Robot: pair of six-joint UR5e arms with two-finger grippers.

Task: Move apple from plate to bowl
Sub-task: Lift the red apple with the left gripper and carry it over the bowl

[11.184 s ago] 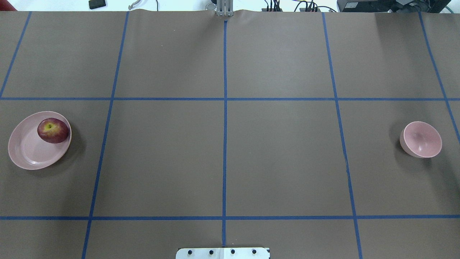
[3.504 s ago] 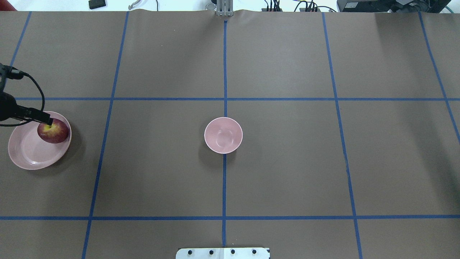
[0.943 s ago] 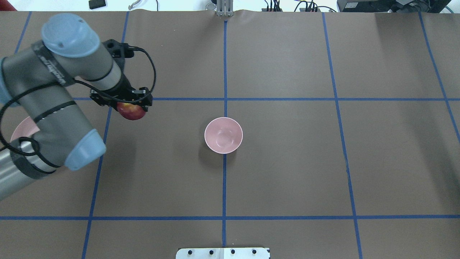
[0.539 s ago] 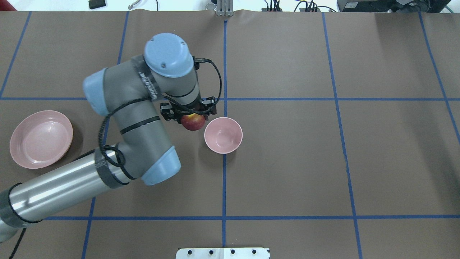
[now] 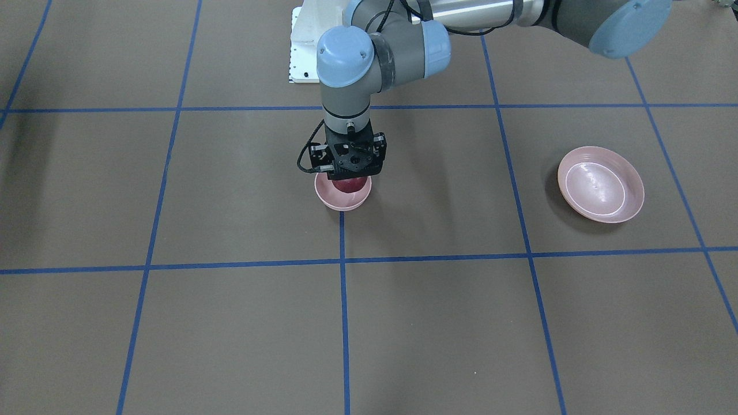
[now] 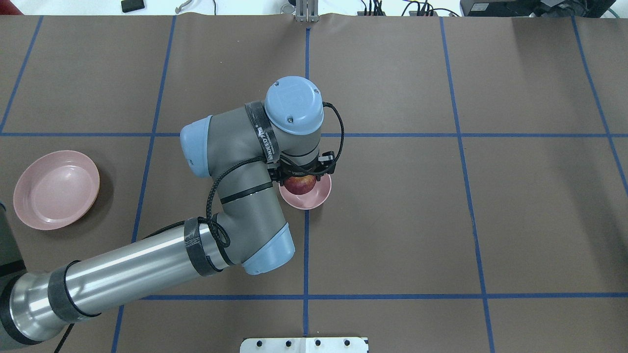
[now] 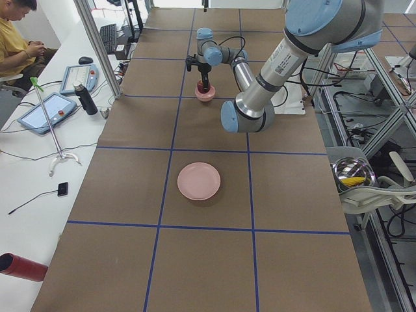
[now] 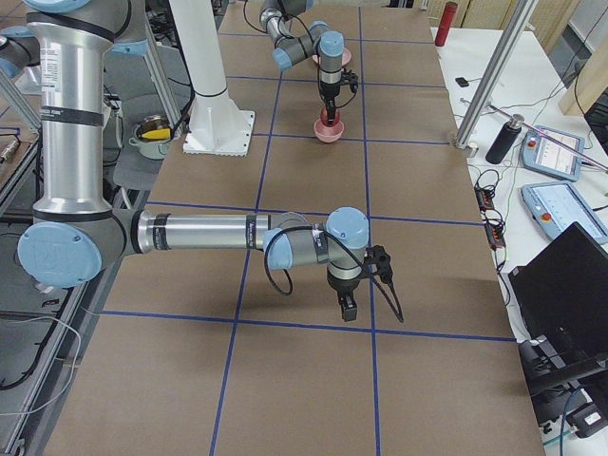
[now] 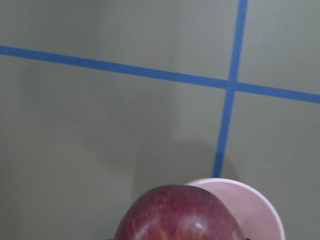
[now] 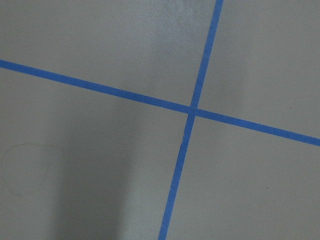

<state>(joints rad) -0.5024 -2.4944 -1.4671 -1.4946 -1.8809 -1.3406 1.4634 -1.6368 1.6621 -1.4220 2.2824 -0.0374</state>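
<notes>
The dark red apple (image 6: pixel 300 185) is held in my left gripper (image 6: pixel 300 179), which is shut on it directly over the small deep pink bowl (image 6: pixel 314 200) at the table's middle. In the front view the apple (image 5: pixel 349 185) hangs just above the bowl under the gripper (image 5: pixel 350 176). The left wrist view shows the apple (image 9: pixel 175 215) close up with the bowl (image 9: pixel 262 215) below it. The wide pink plate (image 6: pixel 55 189) lies empty at the far left. My right gripper (image 8: pixel 348 309) shows only in the exterior right view, low over the table; I cannot tell whether it is open or shut.
A white base plate (image 6: pixel 304 344) lies at the near table edge. The left arm's elbow and forearm (image 6: pixel 147 274) span the near left of the table. An operator (image 7: pixel 16 39), tablets and a bottle sit on a side bench beyond the table.
My left arm has carried the apple to the right, from just left of the bowl to directly over it. The plate has not moved, but the bowl has moved from the far right to the table's middle.
</notes>
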